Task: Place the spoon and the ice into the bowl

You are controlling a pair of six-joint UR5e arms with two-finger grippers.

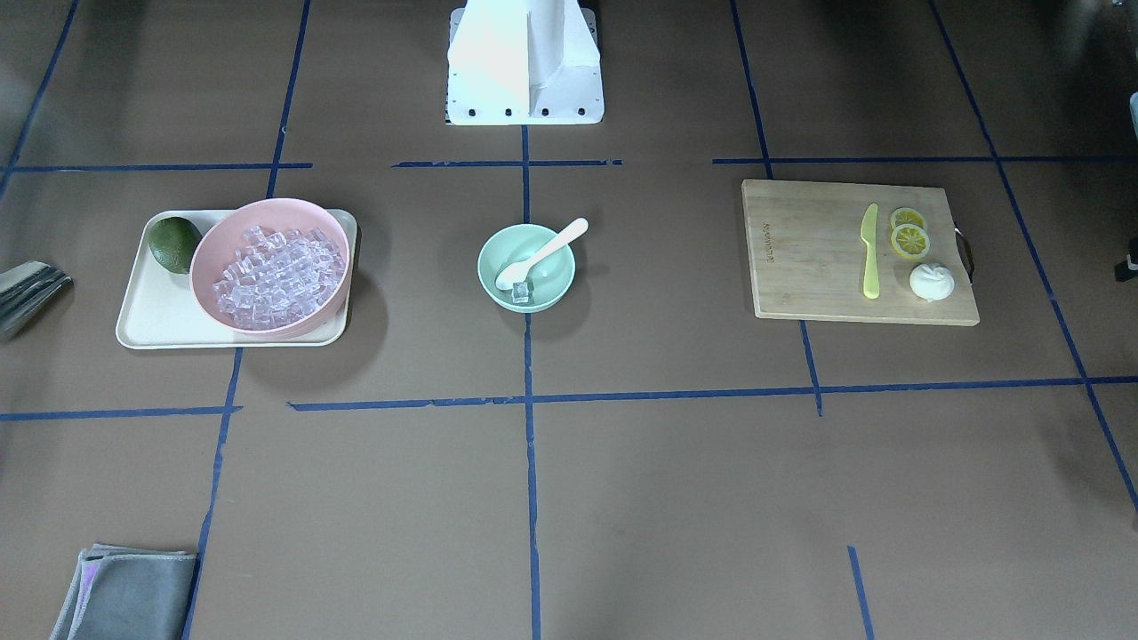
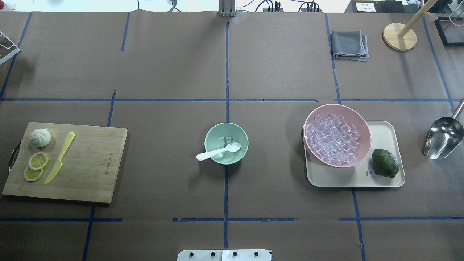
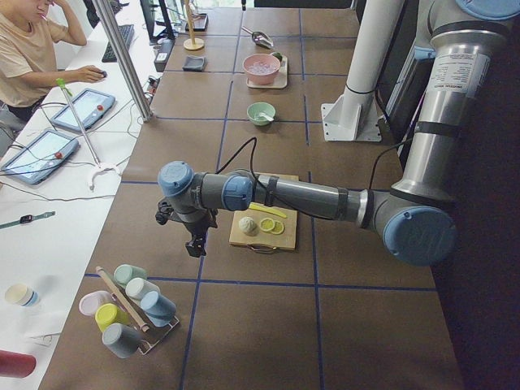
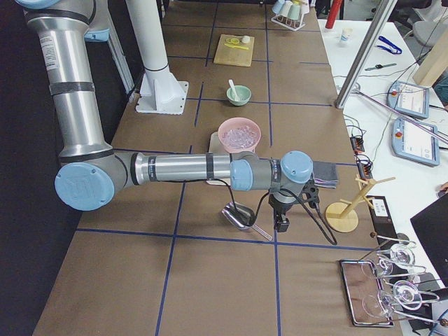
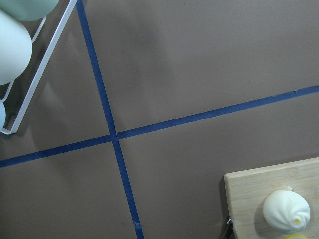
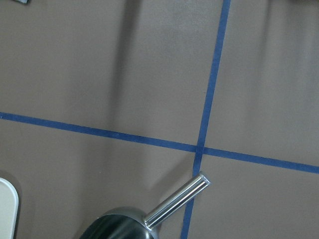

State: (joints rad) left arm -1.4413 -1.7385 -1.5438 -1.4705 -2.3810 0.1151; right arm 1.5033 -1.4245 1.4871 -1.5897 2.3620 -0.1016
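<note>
The left arm (image 3: 301,195) and the right arm (image 4: 175,168) are smooth silver-grey tubes joined by rounded housings with pale blue caps (image 3: 418,236). A thin black cable (image 3: 244,150) trails off each forearm. The left end effector (image 3: 195,244) and the right end effector (image 4: 282,222) are black. The white pedestal (image 3: 370,57) ends in a base plate (image 1: 524,98) with dark screws (image 1: 508,113).

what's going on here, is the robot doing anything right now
Nothing is being handled at the moment. The white spoon lies in the mint-green bowl with its handle over the rim, and one ice cube sits in there beside it. Both arms are out at the table's ends: the left gripper hangs beyond the cutting board, the right gripper by the metal scoop.
</note>
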